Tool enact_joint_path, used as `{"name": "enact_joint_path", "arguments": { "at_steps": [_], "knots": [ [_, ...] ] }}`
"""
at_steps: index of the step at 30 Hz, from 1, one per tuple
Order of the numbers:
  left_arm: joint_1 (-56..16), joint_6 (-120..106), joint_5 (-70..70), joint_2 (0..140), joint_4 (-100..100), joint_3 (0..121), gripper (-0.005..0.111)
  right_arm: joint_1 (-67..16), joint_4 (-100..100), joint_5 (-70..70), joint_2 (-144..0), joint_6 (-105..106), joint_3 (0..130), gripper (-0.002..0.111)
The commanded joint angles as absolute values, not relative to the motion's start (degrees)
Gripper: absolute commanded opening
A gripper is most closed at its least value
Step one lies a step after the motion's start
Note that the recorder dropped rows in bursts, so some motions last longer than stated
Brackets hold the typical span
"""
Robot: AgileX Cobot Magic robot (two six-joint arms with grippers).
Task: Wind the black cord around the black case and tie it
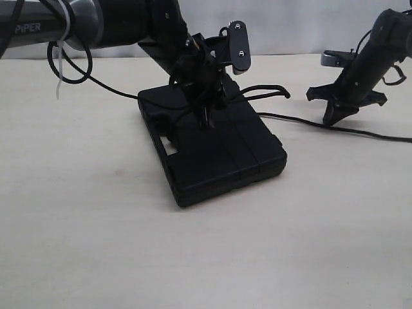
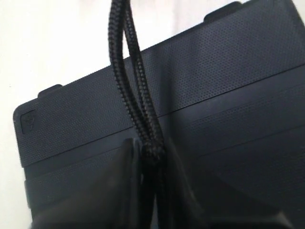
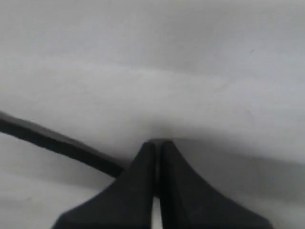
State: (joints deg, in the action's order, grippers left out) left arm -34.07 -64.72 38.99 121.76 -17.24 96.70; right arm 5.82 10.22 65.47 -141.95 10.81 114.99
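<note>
Pale tabletop [image 1: 96,244], white wall [image 1: 290,26] behind. One black case [image 1: 219,154], one black cord [image 2: 143,124], two grippers: left gripper [image 1: 207,122] pinches the cord over the case, right gripper [image 1: 336,118] sits closed, empty.

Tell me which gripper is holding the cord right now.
The left gripper, above the black case: the black cord is pinched in its jaws. The right gripper is shut beside the cord, apparently empty.

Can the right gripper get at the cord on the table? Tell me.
Probably yes: the right gripper hangs close by the cord trailing across the table, nothing between them. Its jaws are shut, so they must open first.
</note>
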Motion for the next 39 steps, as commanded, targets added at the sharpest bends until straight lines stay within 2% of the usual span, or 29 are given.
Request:
{"name": "enact_joint_path", "arguments": {
  "at_steps": [1,4,13,17,20,27,39],
  "knots": [
    [-34.0,-64.2,40.7,121.1,-19.4,96.7,0.0,5.9,20.0,70.0,-141.8,18.2,103.0,0.004],
    [-34.0,-64.2,41.8,121.3,-22.0,96.7,0.0,5.9,22.9,70.0,-137.0,22.4,94.3,0.004],
    [-34.0,-64.6,45.5,121.3,-22.1,96.7,0.0,5.9,16.4,69.1,-119.4,24.0,86.0,0.005],
    [-34.0,-64.7,43.9,121.3,-22.1,96.7,0.0,5.9,14.3,69.0,-112.7,24.6,82.3,0.027],
    [-34.0,-65.1,43.8,121.3,-22.1,96.7,0.0,4.7,12.6,69.1,-111.7,26.6,78.2,0.04],
    [-34.0,-66.2,44.6,121.3,-23.2,96.7,0.0,-1.1,1.2,55.0,-111.8,25.7,70.4,0.041],
    [-34.0,-66.2,44.8,121.3,-23.2,96.7,0.0,-2.2,2.5,52.9,-118.6,28.0,70.3,0.041]
  ]
}}
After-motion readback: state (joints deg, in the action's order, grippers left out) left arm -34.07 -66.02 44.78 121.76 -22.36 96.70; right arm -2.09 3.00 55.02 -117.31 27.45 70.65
